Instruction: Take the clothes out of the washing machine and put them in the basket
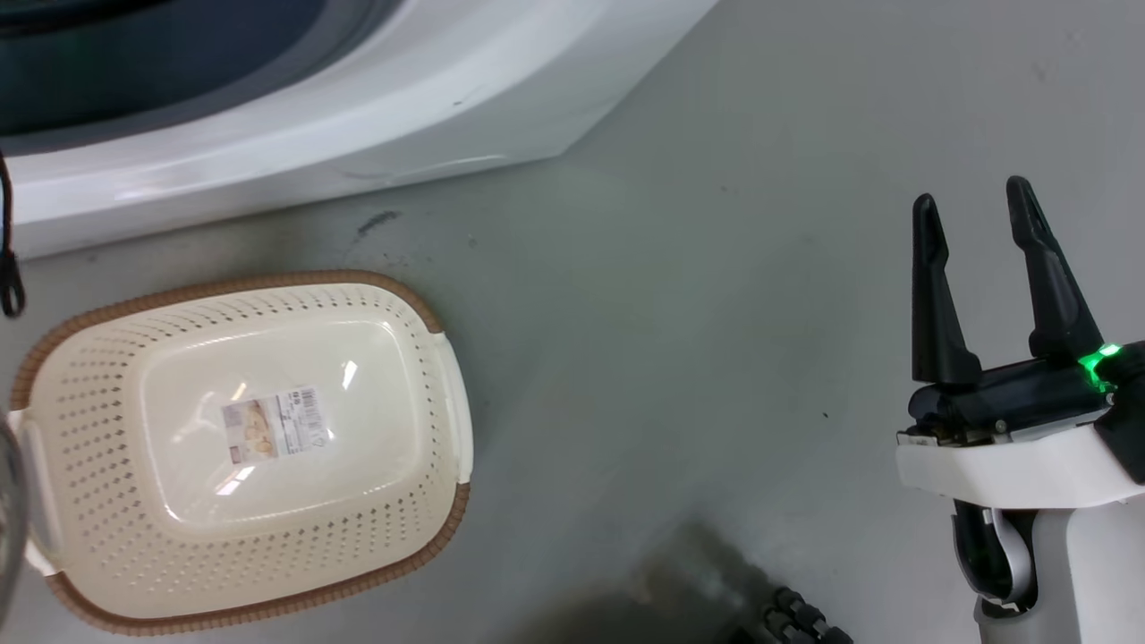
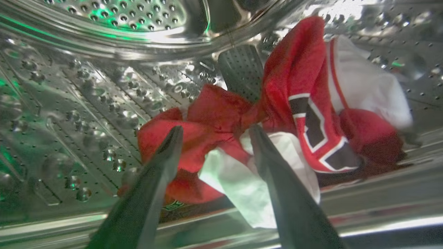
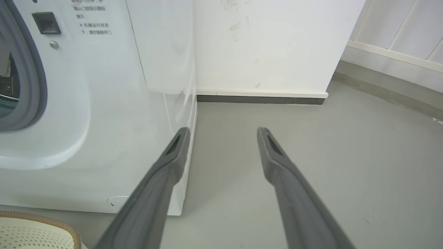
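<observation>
Open floor (image 1: 698,358) beside basket (image 1: 98,420), washing machine (image 1: 358,116) behind

Shiny metal drum (image 2: 86,103), cloth clothes (image 2: 297,79), plast. basket (image 1: 89,402).

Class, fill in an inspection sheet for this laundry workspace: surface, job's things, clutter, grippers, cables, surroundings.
Surface: grey floor, dark scuff near the washing machine.
Job's things: clothes, red and white, bunched in the machine's steel drum; basket upright on the floor, holding a label, no clothes.
Clutter: nothing seen.
Grippers: left gripper open, astride the clothes inside the drum; right gripper open, holding nothing, above the floor.
Cables: black cord hanging at the head view's left edge.
Surroundings: white wall with dark baseboard beside the machine.
</observation>
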Controlling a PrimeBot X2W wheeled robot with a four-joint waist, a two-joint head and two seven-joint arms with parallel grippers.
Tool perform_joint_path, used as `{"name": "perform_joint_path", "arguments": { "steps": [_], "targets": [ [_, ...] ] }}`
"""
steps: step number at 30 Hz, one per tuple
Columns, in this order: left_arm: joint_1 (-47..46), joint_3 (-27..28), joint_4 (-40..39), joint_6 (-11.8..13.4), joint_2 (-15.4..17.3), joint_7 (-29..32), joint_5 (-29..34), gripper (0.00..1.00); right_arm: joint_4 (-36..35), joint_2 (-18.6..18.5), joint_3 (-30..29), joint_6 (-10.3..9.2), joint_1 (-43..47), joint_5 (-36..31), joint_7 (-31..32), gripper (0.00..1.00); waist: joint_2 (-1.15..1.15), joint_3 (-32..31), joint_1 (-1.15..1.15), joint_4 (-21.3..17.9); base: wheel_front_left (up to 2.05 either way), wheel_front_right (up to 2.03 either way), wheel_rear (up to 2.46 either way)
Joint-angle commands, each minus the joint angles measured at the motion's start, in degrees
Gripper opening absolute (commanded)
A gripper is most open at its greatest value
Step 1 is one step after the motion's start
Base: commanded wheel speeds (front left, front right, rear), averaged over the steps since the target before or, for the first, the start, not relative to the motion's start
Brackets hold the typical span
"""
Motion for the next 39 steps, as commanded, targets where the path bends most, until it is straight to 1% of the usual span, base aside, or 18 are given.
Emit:
{"name": "perform_joint_path", "arguments": {
  "steps": [1,7,10,14,24,25,26,27,31,35,39],
  "targets": [
    [-1.83,-0.44,0.65,-0.13,0.86,1.76,-0.07,1.00,-0.25,0.20,0.04,-0.04,-1.42,0.36,-0.14,1.00,0.00,1.72,-0.02,-1.14,0.00,0.00,0.00],
    [-7.91,-2.48,4.18,-0.79,2.20,11.73,-0.31,1.00,-0.44,0.20,0.03,-0.04,-2.36,1.91,-0.14,1.00,0.00,4.33,-0.02,-2.16,0.00,0.00,0.00],
    [-10.00,-3.66,5.38,-0.78,3.16,15.29,-0.10,1.00,-0.33,0.19,0.09,-0.04,-2.84,2.68,-0.13,1.00,0.00,5.36,-0.02,-2.39,0.00,0.00,0.00],
    [-11.57,-5.56,6.17,-0.89,3.44,18.10,0.19,1.00,-0.24,0.19,0.40,-0.04,-3.44,3.07,-0.14,1.00,0.00,6.26,-0.02,-2.67,0.00,0.00,0.00],
    [-12.24,-9.32,6.76,-0.91,3.31,20.51,-1.31,1.00,0.09,0.19,0.58,-0.04,-3.65,3.65,-0.14,1.00,0.00,6.85,-0.02,-3.08,0.00,0.00,0.00],
    [-12.00,-10.08,6.70,-0.91,3.04,20.58,-1.41,0.89,0.18,0.19,0.59,-0.04,-3.69,3.71,-0.14,1.00,0.00,6.83,-0.02,-3.13,0.00,0.00,0.00],
    [-11.87,-10.54,6.68,-0.91,2.89,20.77,-1.81,0.10,0.23,0.19,0.56,-0.04,-3.72,3.77,-0.14,1.00,0.00,6.82,-0.02,-3.17,0.00,0.00,0.00],
    [-11.80,-10.93,6.52,-0.91,2.79,20.67,-2.23,0.00,0.32,0.19,0.50,-0.04,-3.72,3.76,-0.14,1.00,0.00,6.75,-0.02,-3.19,0.00,0.00,0.00],
    [-11.26,-12.53,5.82,-0.91,3.26,19.84,-3.75,0.00,0.64,0.19,0.39,-0.04,-3.41,3.73,-0.13,1.00,0.00,6.20,-0.02,-3.23,0.00,0.00,0.00],
    [-9.23,-13.44,4.34,-0.91,3.58,15.66,-6.30,0.00,1.19,0.19,0.17,-0.04,-2.51,3.32,-0.14,1.00,0.00,3.65,-0.02,-2.97,0.00,0.00,0.00],
    [-6.06,-13.79,3.22,-0.91,3.13,11.73,-8.89,0.00,1.52,0.18,-0.30,-0.04,-1.46,2.41,-0.14,1.00,0.00,0.18,-0.02,-1.67,0.00,0.00,0.00]
  ]
}}
